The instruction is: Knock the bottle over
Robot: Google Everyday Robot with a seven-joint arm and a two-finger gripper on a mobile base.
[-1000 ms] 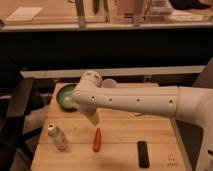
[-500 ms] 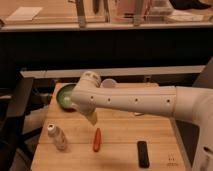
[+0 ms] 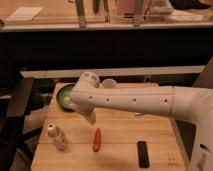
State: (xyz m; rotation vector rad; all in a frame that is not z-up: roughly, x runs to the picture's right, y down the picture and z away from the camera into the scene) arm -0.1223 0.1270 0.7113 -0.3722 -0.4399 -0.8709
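One black flat thing (image 3: 143, 153) lay closest, on the front part of the wooden counter (image 3: 125, 132). One orange carrot (image 3: 96, 140) lay a bit farther in. Beside it, near the counter's side edge, was the one bottle (image 3: 58, 136) with its white cap on top. It looked like it was standing up, so the knocking over was not done yet. Just behind the carrot hung the one claw (image 3: 90, 117), at the end of the big white arm (image 3: 135, 100). It was above the counter and apart from the bottle. I could not tell if the claw was wide or narrow. I think the step was getting the claw over to the bottle. Next it would need to go down and across to the bottle's side. Then it would need to push near the top so the bottle tips, and not bump the carrot. The bottle looked light, so a soft push might do. Farther back, one green bowl (image 3: 64, 95) sat partly hidden behind the arm. One white cup (image 3: 109, 84) peeked out over the arm.
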